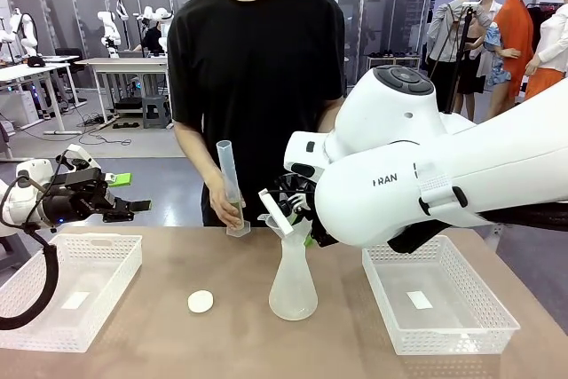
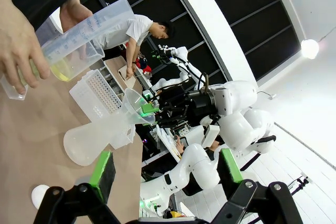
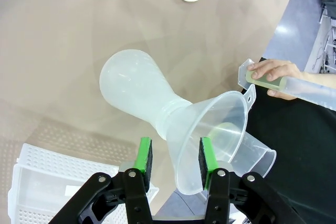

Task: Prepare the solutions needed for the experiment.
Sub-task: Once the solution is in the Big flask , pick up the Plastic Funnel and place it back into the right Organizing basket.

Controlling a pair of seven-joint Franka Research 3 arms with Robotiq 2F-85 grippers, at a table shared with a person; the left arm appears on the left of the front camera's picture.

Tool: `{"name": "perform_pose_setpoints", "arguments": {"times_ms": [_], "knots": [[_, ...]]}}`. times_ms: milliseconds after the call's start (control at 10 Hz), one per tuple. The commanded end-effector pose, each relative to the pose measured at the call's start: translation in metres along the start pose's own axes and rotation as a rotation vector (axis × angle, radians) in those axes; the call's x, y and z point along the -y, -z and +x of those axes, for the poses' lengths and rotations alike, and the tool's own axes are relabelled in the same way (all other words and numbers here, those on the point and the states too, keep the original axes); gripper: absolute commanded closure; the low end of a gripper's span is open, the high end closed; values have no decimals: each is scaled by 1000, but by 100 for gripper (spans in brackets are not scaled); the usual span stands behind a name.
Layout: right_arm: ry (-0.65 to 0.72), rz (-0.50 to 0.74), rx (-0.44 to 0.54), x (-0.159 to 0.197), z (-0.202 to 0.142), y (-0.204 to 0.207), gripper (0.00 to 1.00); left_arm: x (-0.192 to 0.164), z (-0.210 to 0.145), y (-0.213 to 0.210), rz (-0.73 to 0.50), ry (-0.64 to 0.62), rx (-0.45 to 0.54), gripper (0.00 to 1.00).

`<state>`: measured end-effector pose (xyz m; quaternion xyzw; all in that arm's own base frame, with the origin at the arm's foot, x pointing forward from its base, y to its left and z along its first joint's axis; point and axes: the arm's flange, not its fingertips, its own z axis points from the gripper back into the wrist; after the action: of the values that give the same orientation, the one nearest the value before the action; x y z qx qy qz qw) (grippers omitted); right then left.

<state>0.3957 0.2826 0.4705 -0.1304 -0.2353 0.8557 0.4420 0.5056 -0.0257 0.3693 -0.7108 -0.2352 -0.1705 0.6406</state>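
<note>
A frosted flask [image 1: 293, 283] stands mid-table with a clear funnel [image 1: 286, 226] in its neck. My right gripper [image 1: 303, 221] is closing on the funnel [image 3: 212, 140], a green pad [image 3: 143, 159] on each side of its rim. The person's hand [image 3: 273, 72] holds a tall graduated cylinder [image 1: 229, 185] upright just behind the flask. A little pale yellow-green solution [image 3: 269, 84] sits at the cylinder's bottom. More of the solution [image 2: 61, 70] shows in a clear beaker [image 2: 79, 61] beside it. My left gripper [image 1: 133, 206] hovers open at the far left, above a basket.
A white basket [image 1: 67, 286] sits at the left and another white basket [image 1: 439, 295] at the right, each with a small label inside. A small white disc [image 1: 201, 302] lies on the table left of the flask. The person stands close at the far edge.
</note>
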Motion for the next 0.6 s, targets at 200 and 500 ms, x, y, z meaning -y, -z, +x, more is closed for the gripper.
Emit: {"name": "perform_pose_setpoints", "arguments": {"times_ms": [200, 500], "knots": [[-13, -20, -81, -1, 4, -43, 53, 1, -2, 1, 18, 6, -13, 0], [-5, -86, -44, -3, -4, -85, 53, 1, -2, 1, 18, 6, -13, 0]]}}
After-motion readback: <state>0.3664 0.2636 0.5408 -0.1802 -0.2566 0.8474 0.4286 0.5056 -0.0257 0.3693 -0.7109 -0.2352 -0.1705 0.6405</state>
